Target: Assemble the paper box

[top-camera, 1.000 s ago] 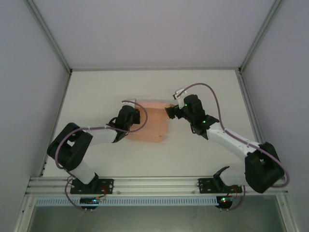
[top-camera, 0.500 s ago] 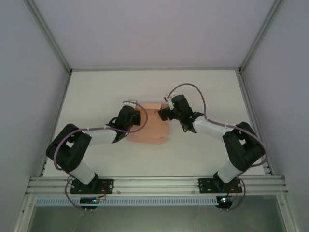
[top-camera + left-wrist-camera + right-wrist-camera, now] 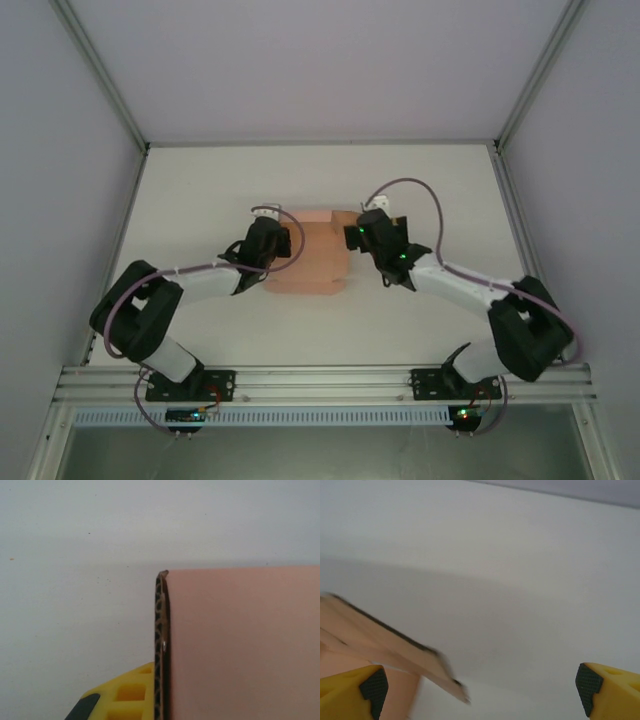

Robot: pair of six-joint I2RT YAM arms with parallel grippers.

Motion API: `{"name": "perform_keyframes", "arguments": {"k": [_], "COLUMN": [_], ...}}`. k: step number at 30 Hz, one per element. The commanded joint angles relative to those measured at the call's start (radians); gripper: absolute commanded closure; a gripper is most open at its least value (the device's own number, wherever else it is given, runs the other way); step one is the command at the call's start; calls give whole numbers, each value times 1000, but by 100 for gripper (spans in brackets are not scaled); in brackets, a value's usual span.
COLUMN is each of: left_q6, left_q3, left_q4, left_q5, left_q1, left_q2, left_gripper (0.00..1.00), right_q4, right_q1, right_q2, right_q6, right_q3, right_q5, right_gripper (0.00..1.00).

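**Left side pinned, right flap waiting to be folded**

On the left, the left tool (image 3: 272,242) is pinched together on the left side of the paper box (image 3: 312,262). Its wrist view shows one yellow finger (image 3: 125,696) tight against the outside of an upright card edge (image 3: 160,640), with the pink face running off to the right. The other finger is hidden behind the card. The box sits about mid-desk (image 3: 430,190), well apart from every edge, partly folded and directly between the two arms.

On the right, the right tool (image 3: 360,232) hangs at the box's far right corner, jaws spread wide with nothing between them. In its wrist view a loose flap (image 3: 395,642) slants just above the left pad (image 3: 372,686). It is blurred, and I cannot tell whether the two touch.

The step in hand looks like turning that right-hand flap inward while the left side anchors the box. To do it well:

- The left pinch should hold firm and low so the box cannot slide across the desk.
- The right tool should meet the flap close to its crease rather than at its tip.
- It should press with the flat of one finger, pushing leftward square to the fold line.
- The card looks thin, so a slow, even push suits it; a hard shove could buckle the panel or twist it out of the left grip.
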Motion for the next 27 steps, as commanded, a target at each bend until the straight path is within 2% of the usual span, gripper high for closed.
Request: {"name": "perform_keyframes", "arguments": {"k": [1,6,12,18,24,27], "left_q6": [0,-1,-7,-20,-49,-57], "left_q3": [37,36,35,53,69,76], "left_q4": [-43,-66,-78,-85,-86,-98], "left_q5": [-15,15,39,62,98,94], "left_q1": [-7,-6,-6,-6,-7,-7], "left_q2": [-48,-81,-88,-53,-28,-25], "left_gripper": [100,100,100,100,100,100], "right_q4": [-118,-66,23,52,73,80], "right_q1": [-42,-64,-67,-40,-6,30], "right_q2": [-45,-24,63,118,206,250], "right_q6": [85,86,51,-4,-11,-23], "right_q3": [-79,-98,-23,70,143,178], "right_q5": [-65,-117,-160,-291,-294,-233], "right_gripper": [1,1,1,1,1,1]}}
